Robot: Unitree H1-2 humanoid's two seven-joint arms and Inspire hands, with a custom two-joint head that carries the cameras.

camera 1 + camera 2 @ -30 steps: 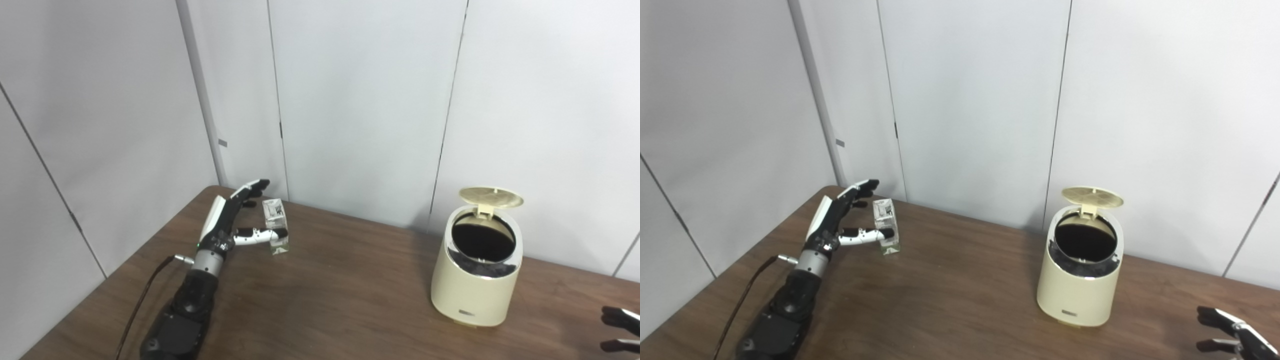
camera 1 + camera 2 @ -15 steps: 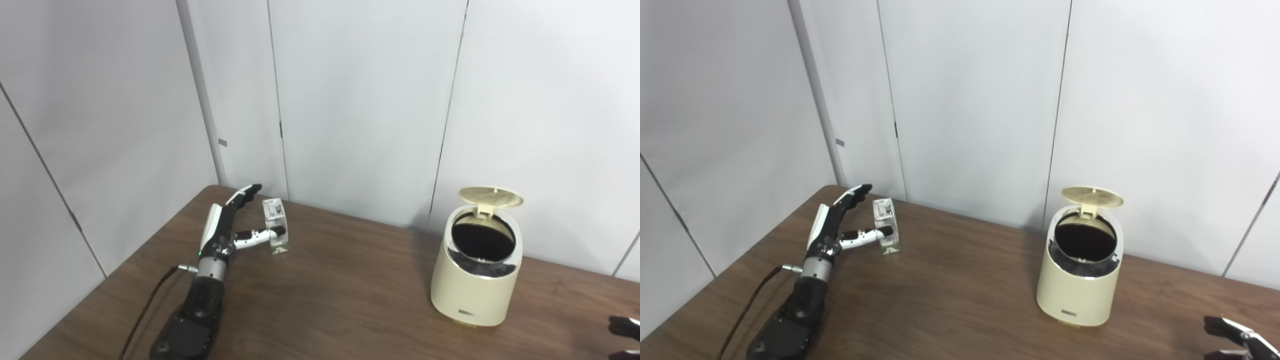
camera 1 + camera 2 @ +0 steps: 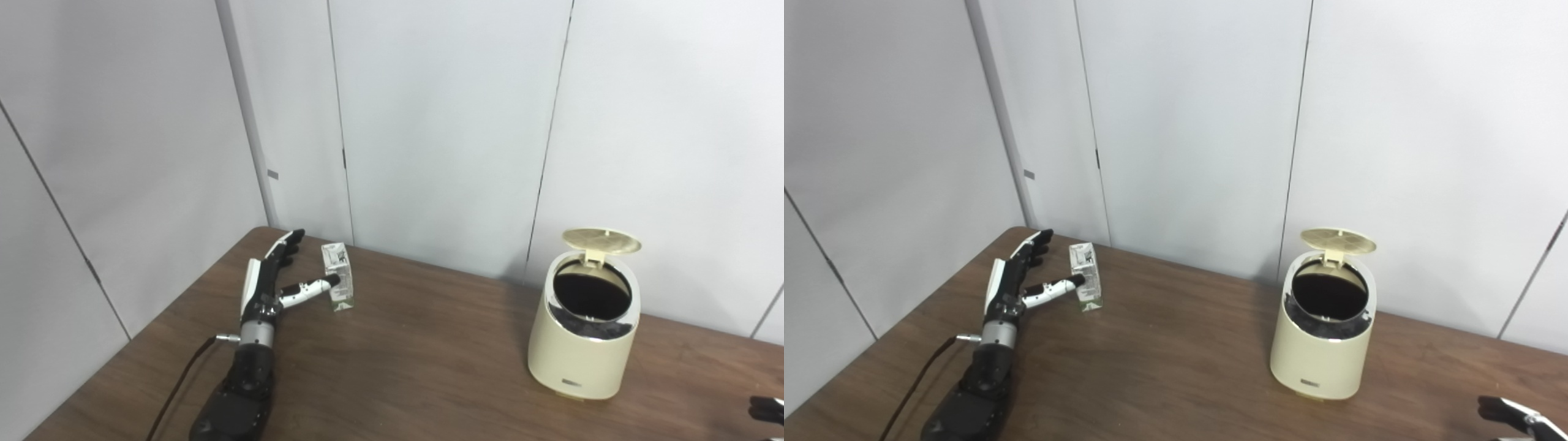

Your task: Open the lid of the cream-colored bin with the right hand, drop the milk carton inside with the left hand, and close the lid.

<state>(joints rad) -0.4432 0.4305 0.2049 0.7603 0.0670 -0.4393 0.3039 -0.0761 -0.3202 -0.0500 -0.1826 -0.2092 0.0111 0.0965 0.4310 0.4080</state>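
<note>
- Left eye view: left hand [image 3: 267,286] is spread, fingers extended away from the robot, thumb angled out toward the milk carton [image 3: 338,285]. It holds nothing.
- Milk carton stands upright on the table [image 3: 416,361], just beyond and to the right of the left hand. The thumb tip lies against or just short of the carton's near left face; contact cannot be confirmed. The straight fingers pass to the carton's left, apart from it.
- Cream-colored bin [image 3: 584,331] stands well to the right of the left hand, across a bare stretch of tabletop. Its lid [image 3: 601,241] is raised on the rear hinge, leaving the dark opening exposed.
- Right hand [image 3: 1513,414] shows only as dark fingertips at the lower right edge of the frame, nearer the robot than the bin and to its right, apart from it. Whether it is spread or closed cannot be determined.
- A dark cable [image 3: 177,386] runs from the left wrist toward the near table edge.
- Grey wall panels [image 3: 441,122] stand behind the table, beyond carton and bin.
</note>
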